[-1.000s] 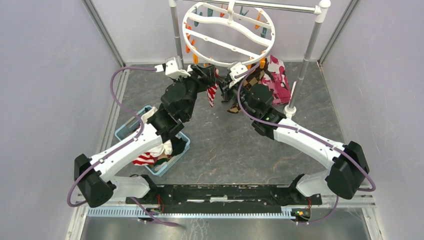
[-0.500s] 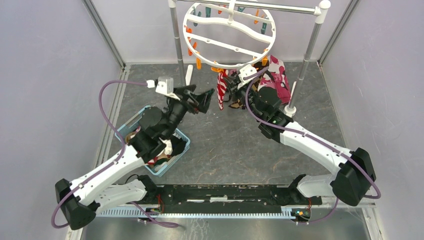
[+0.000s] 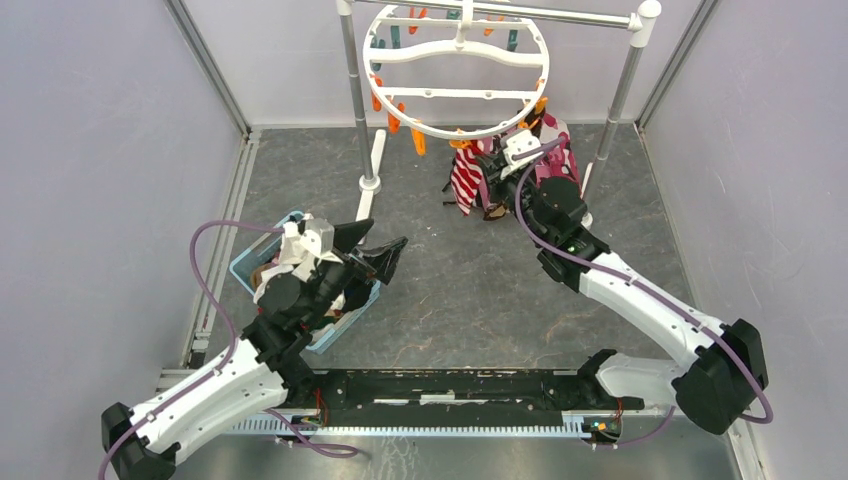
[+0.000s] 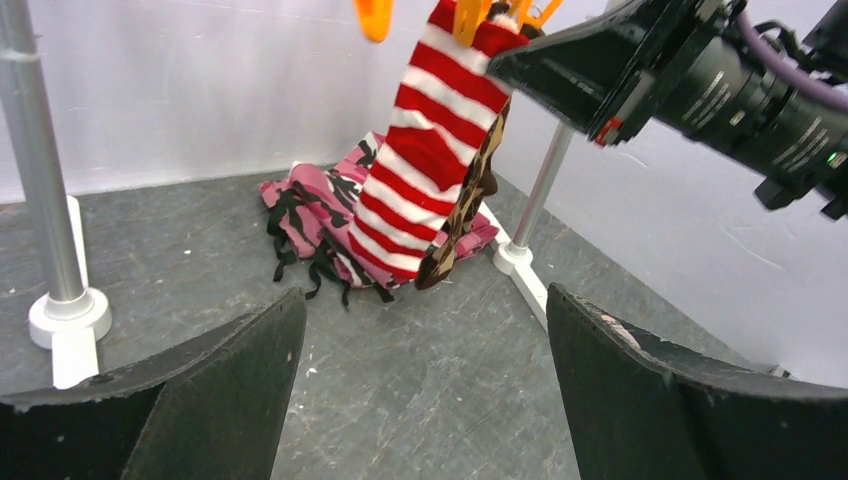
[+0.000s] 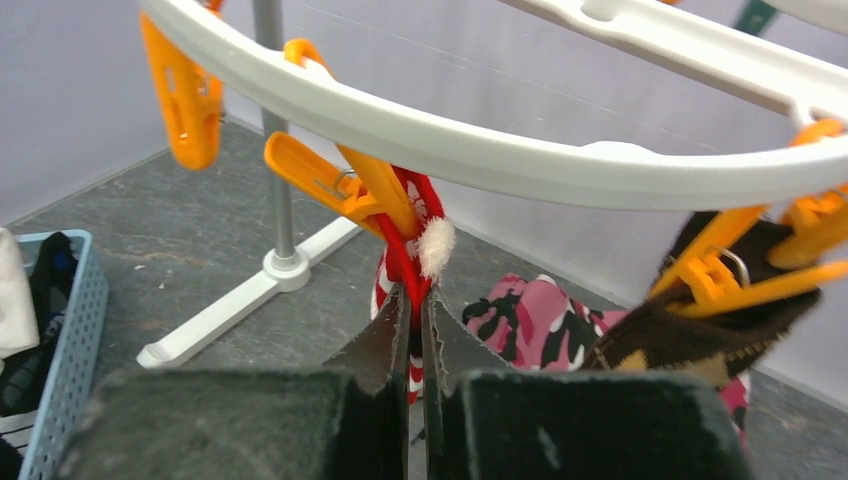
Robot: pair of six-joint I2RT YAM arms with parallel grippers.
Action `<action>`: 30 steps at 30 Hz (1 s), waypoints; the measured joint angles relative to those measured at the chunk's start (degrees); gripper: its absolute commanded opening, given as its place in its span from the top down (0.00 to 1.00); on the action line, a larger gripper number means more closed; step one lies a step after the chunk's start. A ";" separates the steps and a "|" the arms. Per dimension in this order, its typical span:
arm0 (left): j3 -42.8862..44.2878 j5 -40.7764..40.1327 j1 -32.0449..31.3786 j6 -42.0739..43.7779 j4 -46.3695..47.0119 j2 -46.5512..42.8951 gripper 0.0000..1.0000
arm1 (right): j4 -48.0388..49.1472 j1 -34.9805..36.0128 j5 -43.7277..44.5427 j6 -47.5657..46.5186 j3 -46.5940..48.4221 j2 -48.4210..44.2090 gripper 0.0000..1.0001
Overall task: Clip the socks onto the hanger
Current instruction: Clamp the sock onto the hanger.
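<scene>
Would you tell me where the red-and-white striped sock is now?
The striped sock hangs from an orange clothespin on the hanger's near rim, right of centre in the top view, at the right gripper.

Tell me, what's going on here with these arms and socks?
The robot is pegging socks onto the round white hanger. A red-and-white striped sock hangs from an orange clothespin, a brown patterned sock pegged beside it. The right gripper has its fingers closed at the striped sock, just below its pin. The left gripper hovers open and empty over the blue basket of laundry.
</scene>
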 measured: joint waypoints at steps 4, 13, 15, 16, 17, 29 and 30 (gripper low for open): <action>-4.13 -0.83 0.00 0.74 0.04 -3.76 0.06 | -2.10 -2.40 0.50 -0.17 -0.37 -1.95 0.95; -7.82 -2.10 0.00 0.92 -0.42 -6.75 0.05 | -4.76 -10.69 3.19 -0.13 -1.07 -5.31 0.91; -8.17 -2.19 0.00 0.92 -0.94 -6.75 0.05 | -5.22 -12.41 3.19 -0.13 -1.07 -5.25 0.90; -8.26 -2.21 0.00 0.96 -1.16 -6.75 0.05 | -5.33 -13.11 3.15 -0.13 -1.07 -5.11 0.90; -8.31 -2.27 0.00 1.05 -1.25 -6.78 0.05 | -5.42 -13.77 2.99 -0.11 -1.07 -4.94 0.90; -8.85 -3.10 0.00 1.77 -2.60 -7.82 0.05 | -5.86 -16.74 0.13 0.35 -0.96 -2.21 0.90; -8.90 -3.13 0.00 1.79 -2.64 -7.82 0.05 | -5.88 -16.90 0.04 0.46 -0.96 -2.21 0.90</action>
